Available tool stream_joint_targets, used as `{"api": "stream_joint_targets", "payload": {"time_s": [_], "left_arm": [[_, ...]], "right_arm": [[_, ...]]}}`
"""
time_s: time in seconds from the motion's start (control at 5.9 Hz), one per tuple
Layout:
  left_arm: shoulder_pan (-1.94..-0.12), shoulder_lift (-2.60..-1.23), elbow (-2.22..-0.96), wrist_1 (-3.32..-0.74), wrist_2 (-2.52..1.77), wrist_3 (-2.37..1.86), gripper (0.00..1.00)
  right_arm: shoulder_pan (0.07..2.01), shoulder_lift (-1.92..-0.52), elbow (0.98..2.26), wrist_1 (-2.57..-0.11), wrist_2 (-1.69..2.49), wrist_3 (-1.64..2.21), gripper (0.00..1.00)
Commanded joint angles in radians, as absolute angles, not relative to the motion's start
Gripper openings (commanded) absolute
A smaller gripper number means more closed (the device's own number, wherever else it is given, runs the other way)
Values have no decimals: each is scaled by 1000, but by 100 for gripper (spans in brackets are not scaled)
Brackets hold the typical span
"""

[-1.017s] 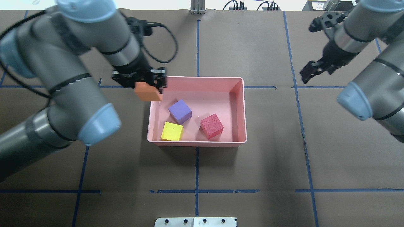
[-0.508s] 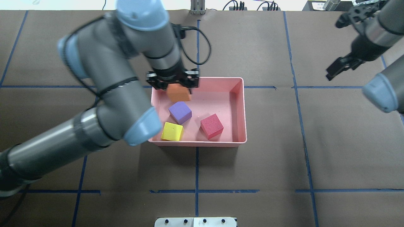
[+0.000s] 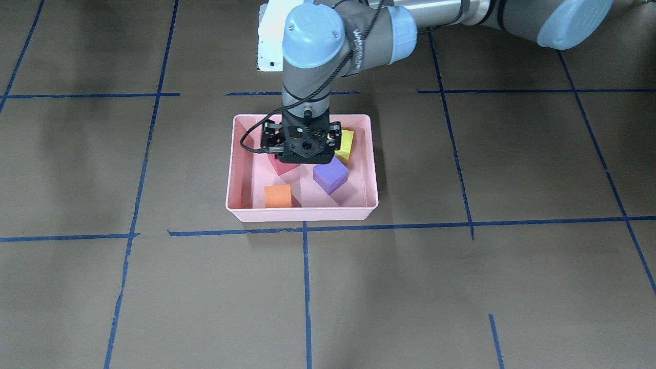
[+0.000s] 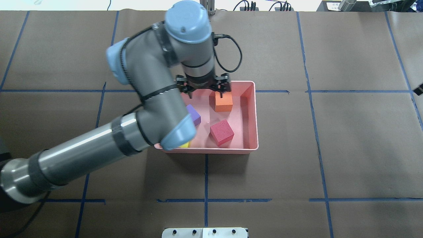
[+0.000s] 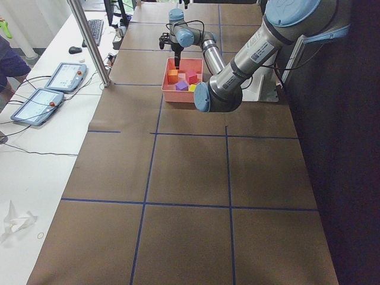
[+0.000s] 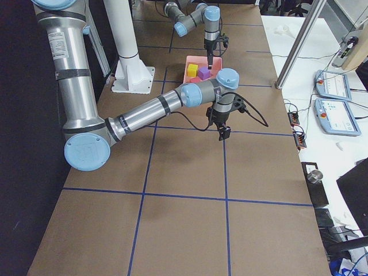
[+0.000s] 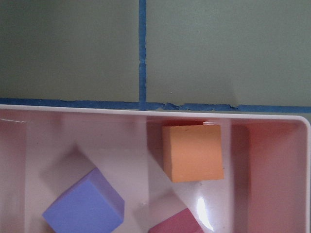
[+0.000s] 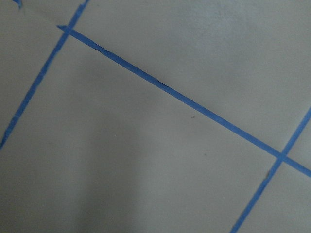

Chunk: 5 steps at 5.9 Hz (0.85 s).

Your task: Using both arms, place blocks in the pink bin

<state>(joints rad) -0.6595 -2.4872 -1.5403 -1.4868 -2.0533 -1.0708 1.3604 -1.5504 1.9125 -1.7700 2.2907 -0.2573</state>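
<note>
The pink bin (image 4: 251,115) sits mid-table. The orange block (image 4: 223,102) lies on its floor by the far wall. The red block (image 4: 221,132) lies nearer; the purple block (image 4: 195,116) and yellow-green block (image 4: 185,145) are partly hidden under my left arm. My left gripper (image 4: 205,92) hangs over the bin's far side, open and empty, one finger just above the orange block. The left wrist view shows the orange block (image 7: 193,153) lying free. In the front view all the blocks show: orange (image 3: 278,196), purple (image 3: 330,175), yellow-green (image 3: 346,144), red (image 3: 283,167). My right gripper (image 6: 222,127) shows in both side views, open and empty.
Brown paper with blue tape lines (image 4: 206,178) covers the table. The right wrist view shows only paper and tape (image 8: 184,99). A white pedestal base (image 3: 266,46) stands at the table's near edge. Tablets (image 5: 56,83) lie on the side bench.
My left gripper moved right along the bin's far side and let go of the orange block, which now lies on the bin floor. My right arm pulled away to the right, out of the overhead view.
</note>
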Motion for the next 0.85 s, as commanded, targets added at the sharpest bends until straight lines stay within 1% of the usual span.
{"api": "stream_joint_targets", "payload": {"time_s": [0.0, 0.17, 0.34, 0.51, 0.68], "left_arm": [[-774, -2235, -1728, -1470, -2147, -801, 100], [-843, -2123, -1790, -1468, -2149, -635, 100], [-926, -2032, -1842, -1442, -2170, -503, 100], [-1012, -1910, -1923, -1419, -2225, -493, 100], [-1096, -1718, -2007, -1437, -2239, -377, 100]], "right_arm": [[1490, -1697, 1916, -1769, 2315, -386, 100], [1532, -1738, 1914, -1769, 2313, -402, 100], [1551, -1743, 1905, -1769, 2341, -397, 100], [1551, -1743, 1888, -1769, 2359, -390, 100], [1551, -1743, 1891, -1769, 2359, -385, 100]]}}
